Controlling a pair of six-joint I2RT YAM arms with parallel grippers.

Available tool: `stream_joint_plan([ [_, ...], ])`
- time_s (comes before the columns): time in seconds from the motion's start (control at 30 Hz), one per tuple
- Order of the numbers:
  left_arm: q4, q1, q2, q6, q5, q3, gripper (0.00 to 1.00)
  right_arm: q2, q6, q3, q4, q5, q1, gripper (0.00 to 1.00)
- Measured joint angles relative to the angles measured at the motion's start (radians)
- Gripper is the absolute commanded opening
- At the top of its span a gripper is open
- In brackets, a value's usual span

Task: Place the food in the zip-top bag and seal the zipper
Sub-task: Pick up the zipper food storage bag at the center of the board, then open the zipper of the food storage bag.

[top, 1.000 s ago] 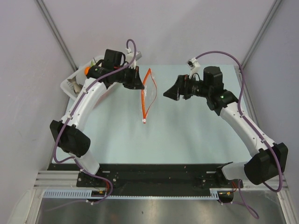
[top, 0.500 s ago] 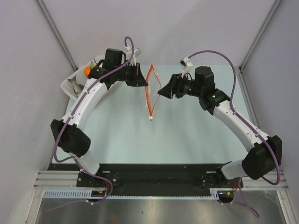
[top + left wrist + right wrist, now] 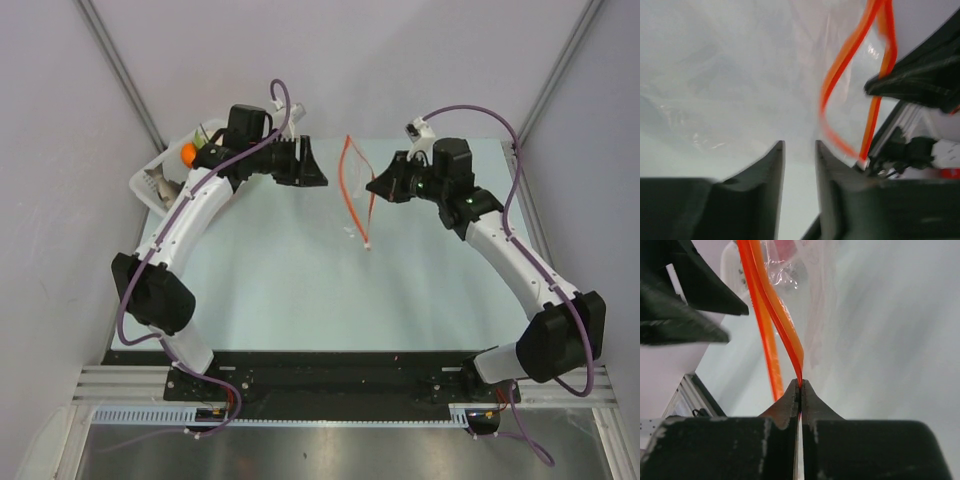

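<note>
Starting at the upper left of the top view: a white basket (image 3: 150, 187) sat at the far corner of the table (image 3: 300, 290), w/ one orange food piece (image 3: 187, 152) showing in it. Other items there were too hidden by the arm to name. No food could be seen inside the pouch. Its film looked flat & see-through, tho both wrist views were blurred.

Next right, the left gripper (image 3: 318, 176) pointed at the pouch but was apart from it. In the left wrist view its fingers (image 3: 771, 165) stood slightly parted w/ nothing btwn them.

Centre-right, the zip-top bag (image 3: 357, 185) hung in the air above the table. Its zipper (image 3: 350, 195) ran down the frame & its lower corner dangled toward mid-frame. The two lips of the strip looked partly separated.

Right of that, the right gripper (image 3: 372, 187) was pressed together on the zipper (image 3: 782, 322), pinching one lip at its edge.

Handling, my read:
- **Pouch:** v. light, limp & slippery. It would likely swing & fold when moved.
- **Where to hold it:** only the strip looked stiff enough, so hold there. A 2nd pinch on the opposite lip would prob. keep the mouth open.
- **Food:** light, hard plastic. Round pieces may roll or slip, so grip across the middle.
</note>
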Motion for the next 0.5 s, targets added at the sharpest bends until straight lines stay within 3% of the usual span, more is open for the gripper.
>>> stream_joint_plan([
  [0.07,0.000,0.000,0.003,0.028,0.005,0.003,0.99,-0.010,0.000,0.000,-0.019,0.003,-0.029,0.00],
  [0.23,-0.032,0.020,0.066,0.182,-0.029,0.112,1.00,-0.053,-0.011,0.001,-0.077,0.025,-0.070,0.00],
  [0.4,-0.038,0.071,0.211,0.387,-0.181,0.370,1.00,-0.095,-0.048,0.049,-0.185,0.088,-0.073,0.00],
  [0.5,0.013,0.118,0.294,0.515,-0.269,0.437,0.99,-0.107,-0.080,0.111,-0.264,0.157,-0.073,0.00],
])
